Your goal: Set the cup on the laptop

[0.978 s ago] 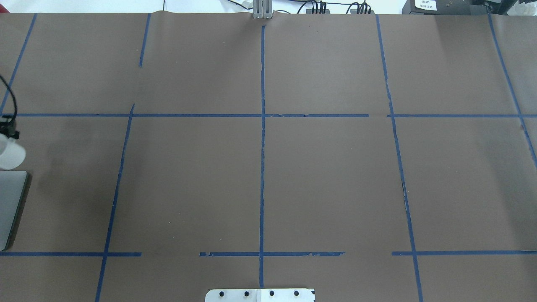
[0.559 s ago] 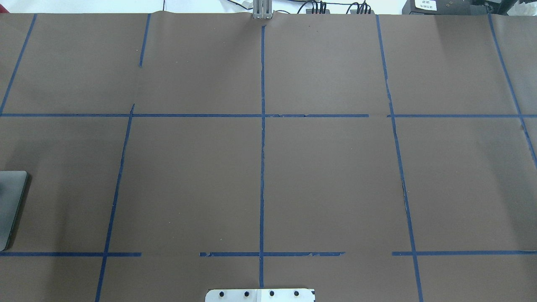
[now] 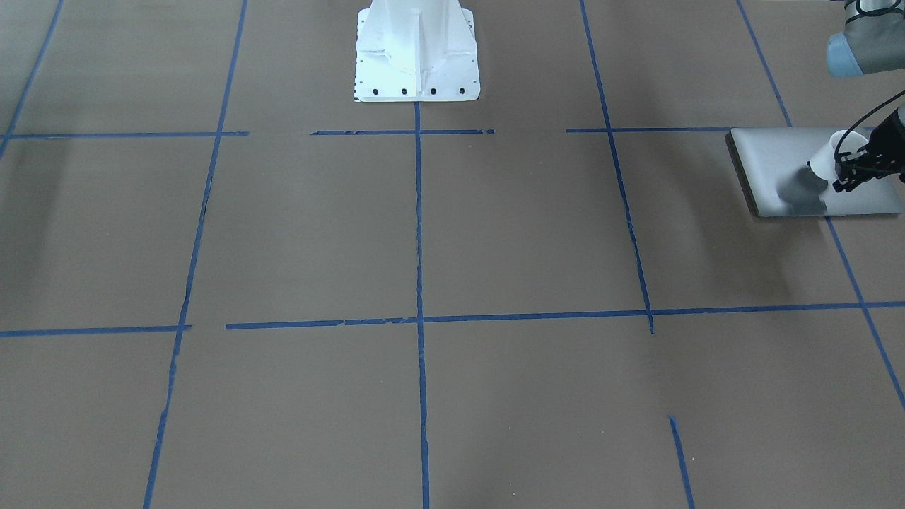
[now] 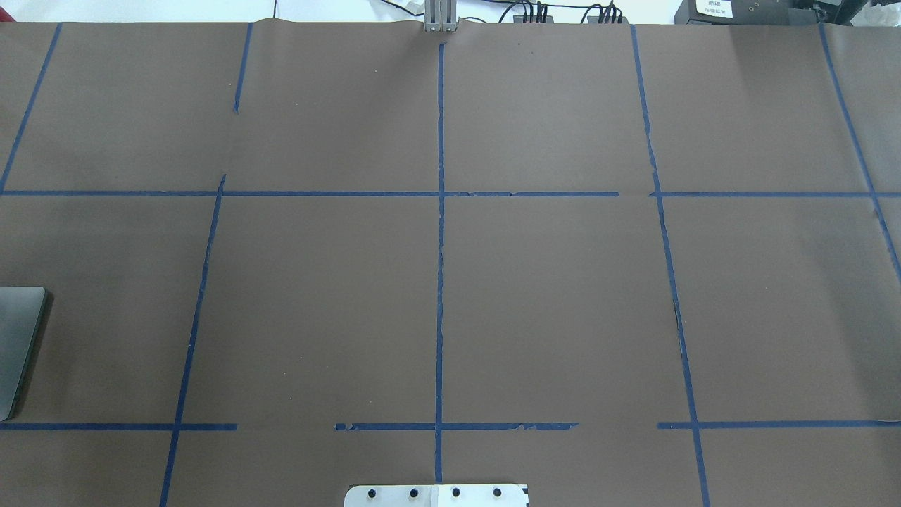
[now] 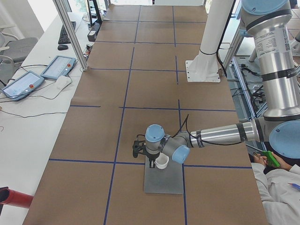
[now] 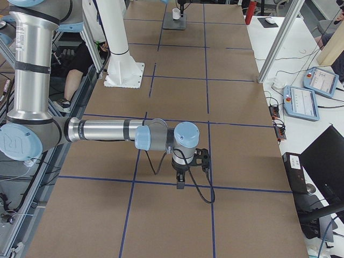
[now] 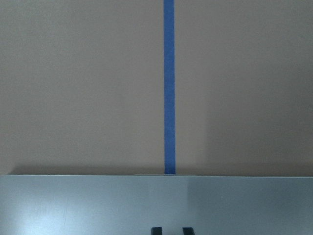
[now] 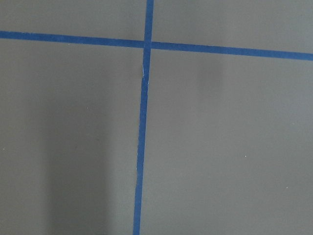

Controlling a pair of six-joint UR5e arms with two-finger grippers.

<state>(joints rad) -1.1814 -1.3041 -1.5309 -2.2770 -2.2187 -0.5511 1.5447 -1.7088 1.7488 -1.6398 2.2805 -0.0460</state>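
Observation:
The white cup [image 3: 827, 160] hangs tilted a little above the silver-grey laptop [image 3: 771, 166] and casts a shadow on its lid. My left gripper [image 3: 846, 170] is shut on the cup at its rim. The exterior left view shows the same gripper [image 5: 150, 162], cup [image 5: 162, 162] and laptop [image 5: 164, 183]. The left wrist view shows the laptop's lid [image 7: 98, 205] and two dark fingertips [image 7: 156, 230]; the cup is hidden there. Only a corner of the laptop [image 4: 17, 338] shows overhead. My right gripper [image 6: 180, 183] hovers over bare table far away; I cannot tell if it is open.
The white robot pedestal [image 3: 417, 56] stands at the table's middle rear. Blue tape lines [image 4: 440, 282] grid the brown table. Teach pendants [image 5: 58, 66] lie on the side desk. A seated operator [image 5: 281, 187] is beside the left arm.
In the overhead view the cup and left gripper, seen at the left edge beyond the laptop a second ago, have moved left out of that view. The laptop has not moved.

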